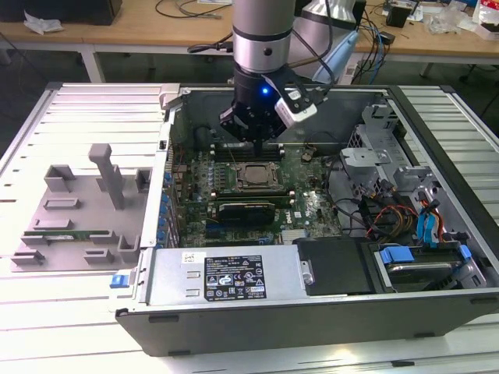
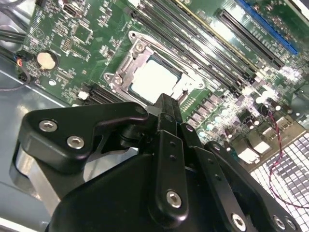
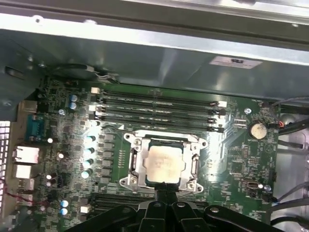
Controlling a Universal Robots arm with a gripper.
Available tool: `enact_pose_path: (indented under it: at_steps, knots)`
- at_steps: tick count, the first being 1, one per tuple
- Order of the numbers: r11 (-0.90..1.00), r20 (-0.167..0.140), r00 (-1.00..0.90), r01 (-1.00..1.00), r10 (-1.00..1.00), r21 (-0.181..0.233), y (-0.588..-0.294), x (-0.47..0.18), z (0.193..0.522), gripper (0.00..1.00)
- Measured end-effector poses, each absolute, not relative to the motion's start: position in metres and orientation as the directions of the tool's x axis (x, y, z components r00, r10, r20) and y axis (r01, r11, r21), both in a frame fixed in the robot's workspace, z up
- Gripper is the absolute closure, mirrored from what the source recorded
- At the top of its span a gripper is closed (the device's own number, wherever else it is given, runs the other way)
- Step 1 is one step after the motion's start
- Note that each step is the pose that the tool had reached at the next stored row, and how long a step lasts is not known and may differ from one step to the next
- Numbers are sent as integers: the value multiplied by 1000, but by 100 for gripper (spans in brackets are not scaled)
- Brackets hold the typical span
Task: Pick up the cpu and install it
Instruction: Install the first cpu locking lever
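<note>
**Hovering with nothing left to carry**

Nearest the exterior view's camera, at six o'clock, a labelled metal housing (image 1: pixel 226 276) spans the front of the opened computer case (image 1: pixel 312 321). The case lies on its side, probably so that the motherboard (image 1: pixel 312 206) faces straight up at the arm. Out at nine o'clock, well apart from the board, a grey parts tray (image 1: pixel 78 210) rests on the slatted table (image 1: pixel 93 109). It is likely a staging spot kept within reach.

Further in, at the board's middle, the cpu (image 1: pixel 253 176) lies flat inside the socket frame (image 3: pixel 137 164) with its silvery plate up. In both wrist views it sits square to the frame and level with it, so it looks placed. Whether the frame is latched over it I cannot tell.

Just toward twelve o'clock of the socket hangs the gripper (image 1: pixel 256 146), pointing straight down, the attitude a flat chip calls for. Its fingertips are pressed together with nothing between them — an empty, narrow close. In the wrist views they sit over the socket's edge, not on the plate, and seem clear of it.

Beyond the gripper, at the socket's twelve o'clock, run the long memory slots (image 3: pixel 159 108), with a coin cell battery (image 3: pixel 258 129) near their end. Farthest off stands a wooden bench (image 1: pixel 117 35) strewn with cables.
</note>
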State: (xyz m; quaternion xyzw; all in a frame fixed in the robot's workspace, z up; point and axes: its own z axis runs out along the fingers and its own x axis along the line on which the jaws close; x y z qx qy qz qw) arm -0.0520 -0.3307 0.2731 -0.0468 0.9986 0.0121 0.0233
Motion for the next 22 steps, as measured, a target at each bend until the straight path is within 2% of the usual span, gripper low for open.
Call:
enact_pose_path:
  at_steps: [13, 14, 15, 19, 22]
  knots:
    - [995, -48, -995, -94, -93, 26, -328, -113, 272, 89]
    - [994, -54, -994, -94, -91, 61, -328, -113, 271, 89]
    - [989, -59, -994, -94, -88, 118, -328, -115, 271, 89]
    - [975, -67, -994, -94, -82, 202, -328, -119, 270, 89]
    - [968, -71, -994, -94, -80, 234, -328, -120, 269, 89]
